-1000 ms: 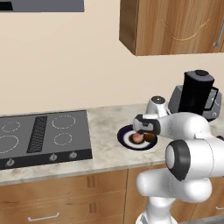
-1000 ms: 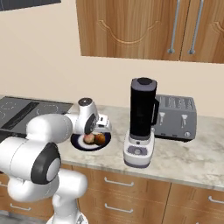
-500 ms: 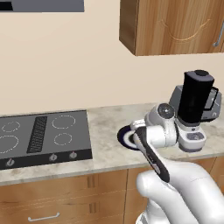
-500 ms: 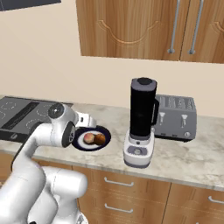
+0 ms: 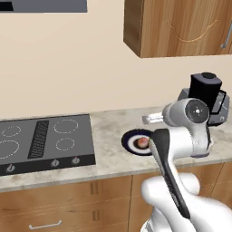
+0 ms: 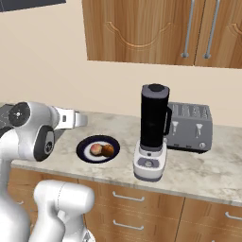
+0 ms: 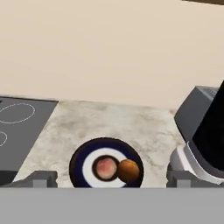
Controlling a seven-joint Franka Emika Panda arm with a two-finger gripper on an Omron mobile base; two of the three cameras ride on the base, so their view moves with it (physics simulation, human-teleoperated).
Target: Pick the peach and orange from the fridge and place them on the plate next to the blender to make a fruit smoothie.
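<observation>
Both fruits sit on the plate (image 7: 78, 164) at lower centre of the hand view: peach (image 7: 105, 168) touching orange (image 7: 128, 170). End effector (image 7: 111, 178) looks open, empty, just above them, blender (image 6: 152, 132) right.

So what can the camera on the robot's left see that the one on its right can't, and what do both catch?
The left base view alone shows the stove top clearly, with its burner rings and knobs. The right base view alone shows the toaster plainly, the whole blender standing beside the plate, and the orange next to the peach. Both share the plate with the peach on it, the marble counter, the wooden wall cupboards and the white arm raised near the plate.
</observation>
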